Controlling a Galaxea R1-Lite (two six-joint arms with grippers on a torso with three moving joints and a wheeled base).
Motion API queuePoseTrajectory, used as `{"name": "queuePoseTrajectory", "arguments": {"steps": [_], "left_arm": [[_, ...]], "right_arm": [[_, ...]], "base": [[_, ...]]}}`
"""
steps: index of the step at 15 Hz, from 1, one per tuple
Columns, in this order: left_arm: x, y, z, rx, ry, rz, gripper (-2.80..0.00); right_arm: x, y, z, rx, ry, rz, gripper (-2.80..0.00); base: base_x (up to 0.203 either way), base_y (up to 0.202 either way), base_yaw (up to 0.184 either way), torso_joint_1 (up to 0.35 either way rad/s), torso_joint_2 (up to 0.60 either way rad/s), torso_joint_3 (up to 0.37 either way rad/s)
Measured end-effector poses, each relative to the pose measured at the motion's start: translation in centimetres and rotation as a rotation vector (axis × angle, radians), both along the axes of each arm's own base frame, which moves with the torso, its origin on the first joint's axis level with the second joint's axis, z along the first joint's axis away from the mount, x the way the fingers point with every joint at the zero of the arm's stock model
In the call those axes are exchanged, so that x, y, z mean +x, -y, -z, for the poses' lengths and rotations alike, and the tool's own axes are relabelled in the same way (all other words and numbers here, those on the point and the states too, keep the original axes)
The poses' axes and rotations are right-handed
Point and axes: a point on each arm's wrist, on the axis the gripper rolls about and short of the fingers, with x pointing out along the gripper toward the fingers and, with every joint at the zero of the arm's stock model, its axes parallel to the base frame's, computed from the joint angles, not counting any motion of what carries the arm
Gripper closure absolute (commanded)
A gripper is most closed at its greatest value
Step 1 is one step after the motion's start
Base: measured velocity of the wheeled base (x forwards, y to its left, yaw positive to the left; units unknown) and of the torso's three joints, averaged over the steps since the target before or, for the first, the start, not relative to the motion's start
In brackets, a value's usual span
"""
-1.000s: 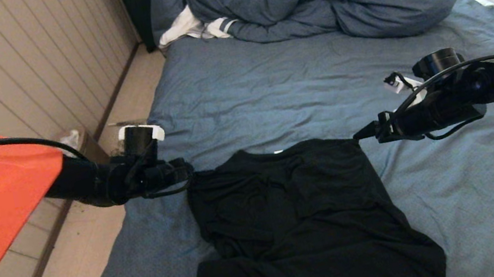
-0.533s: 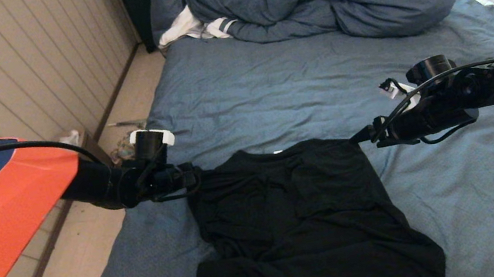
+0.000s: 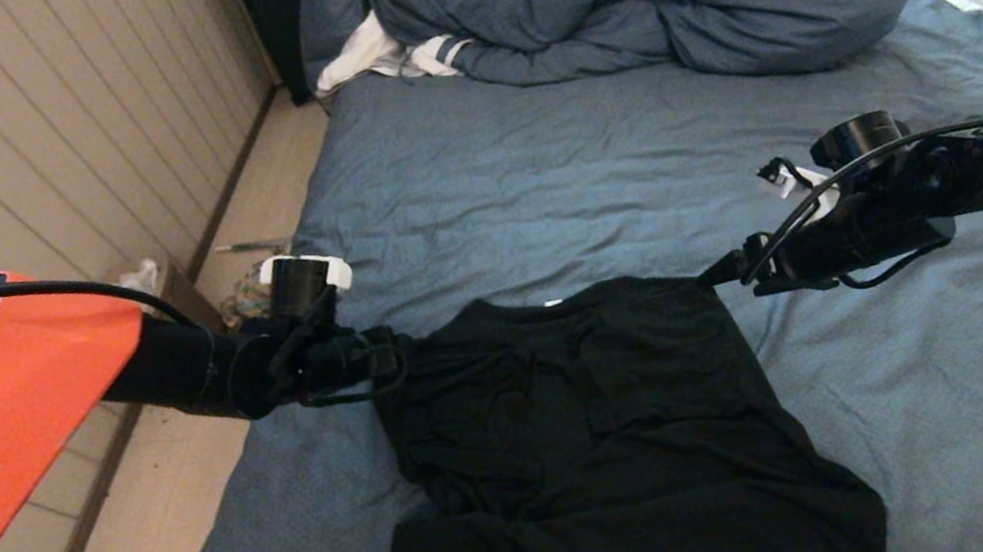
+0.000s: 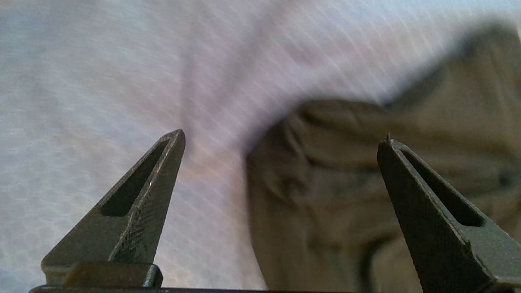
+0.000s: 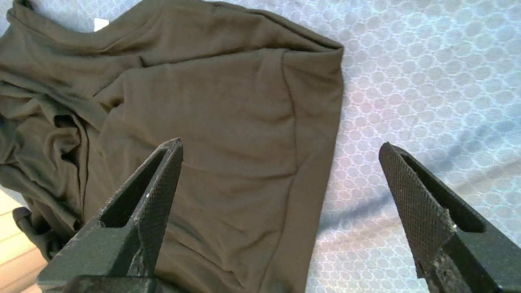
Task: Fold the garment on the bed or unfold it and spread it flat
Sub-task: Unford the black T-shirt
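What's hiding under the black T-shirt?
The black T-shirt lies on the bed, so its blue-grey sheet is underneath and shows all around it. Whether anything else lies beneath cannot be seen; the fabric covers it.

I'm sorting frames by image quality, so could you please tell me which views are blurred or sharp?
Left wrist view: streaked with blur, the blue-grey bed sheet smeared, the thin black T-shirt soft. Right wrist view: sharp, sheet weave and shirt seams crisp, fingers shadowing the sheet. Head view: evenly lit, the shirt nearly featureless.
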Motion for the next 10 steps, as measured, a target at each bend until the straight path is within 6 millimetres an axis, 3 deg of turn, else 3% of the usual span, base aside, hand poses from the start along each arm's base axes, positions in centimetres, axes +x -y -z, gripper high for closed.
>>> {"name": "queuePoseTrajectory", "arguments": {"steps": [7, 8, 10], "left_arm": [[0.8, 0.3, 2.3, 0.063, 0.008, 0.066, -2.80], [1.0, 0.4, 2.5, 0.064, 0.007, 0.064, 0.00], [1.3, 0.5, 2.8, 0.066, 0.009, 0.057, 0.00]], "right_arm": [[0.1, 0.0, 0.1, 0.001, 0.001, -0.001, -2.80], [0.1, 0.0, 0.1, 0.002, 0.001, -0.001, -2.80], [0.1, 0.1, 0.1, 0.001, 0.002, 0.001, -2.80]], "base": [[0.000, 0.000, 0.000, 0.000, 0.00, 0.000], [0.000, 0.000, 0.000, 0.000, 0.00, 0.000], [0.000, 0.000, 0.000, 0.000, 0.00, 0.000]]}}
